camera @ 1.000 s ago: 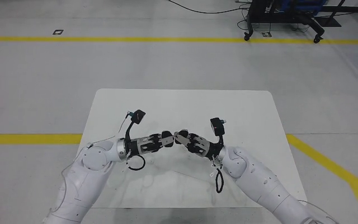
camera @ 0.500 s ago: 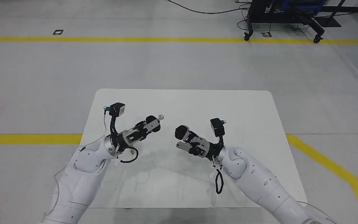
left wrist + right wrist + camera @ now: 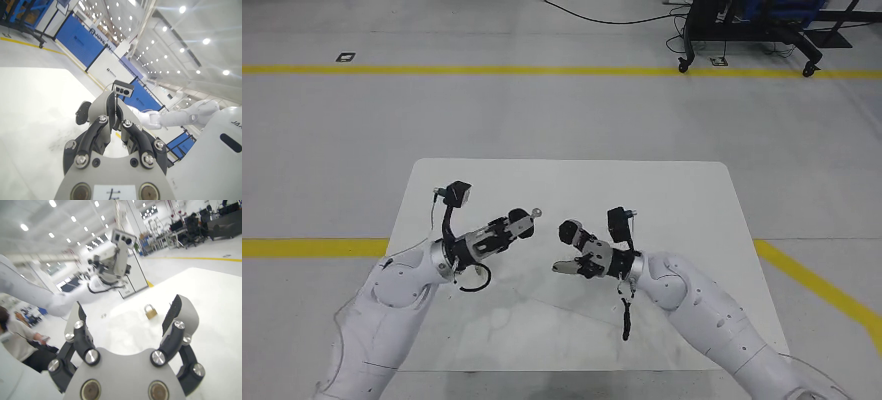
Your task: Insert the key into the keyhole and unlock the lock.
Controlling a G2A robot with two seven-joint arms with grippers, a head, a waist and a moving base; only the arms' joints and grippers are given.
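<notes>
Table (image 3: pixel 682 200) is white, with right gripper (image 3: pixel 128 303) above it, jaws spread wide and empty, and left gripper (image 3: pixel 115 106) well apart from it, jaws closed. Brass lock (image 3: pixel 150 313) rests on the table beyond the right jaws, slightly tilted. Key (image 3: pixel 115 94), a thin metal blade, is pinched between the left jaws, one end protruding.

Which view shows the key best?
Left wrist view: the key sits edge-on, clamped in the left gripper. Top view shows it as a small silver speck beyond that gripper. Right wrist view is too blurred to tell.
</notes>
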